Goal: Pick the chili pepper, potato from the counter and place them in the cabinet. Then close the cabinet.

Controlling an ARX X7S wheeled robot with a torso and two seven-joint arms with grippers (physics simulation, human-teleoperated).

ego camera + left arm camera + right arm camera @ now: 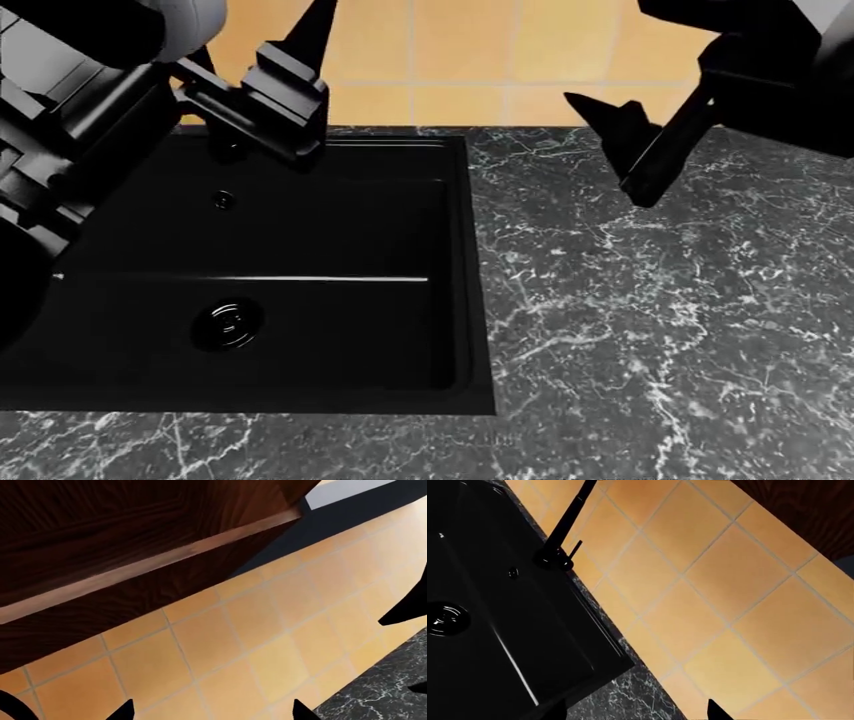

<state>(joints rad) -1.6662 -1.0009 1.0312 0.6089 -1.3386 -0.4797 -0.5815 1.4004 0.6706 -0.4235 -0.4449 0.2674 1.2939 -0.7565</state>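
Chili pepper and potato: not found in any of the three views; location cannot be stated. Counter (641, 320) visible as bare black-grey veined stone to the right of the sink basin (267, 280), nothing lying on the part shown. Cabinet (133, 545) seen only in the two wrist views, as dark wood panels with a lighter edge strip above the orange tiled wall (220, 650); whether the door stands open cannot be judged from this angle.

Left gripper (287, 95) held above the sink's back edge, near the wall; fingers appear spread, nothing between them. Right gripper (641, 150) raised over the counter near the wall, fingers spread and empty, tips just showing at the wrist view's edge. Black tap (564, 535) stands at the back rim of the sink.

Risks noted: with both items out of sight, any reach would be blind. Left arm close to tap and cabinet underside; a careless lift or swing could strike either. Recommended: re-aim head before moving arms.
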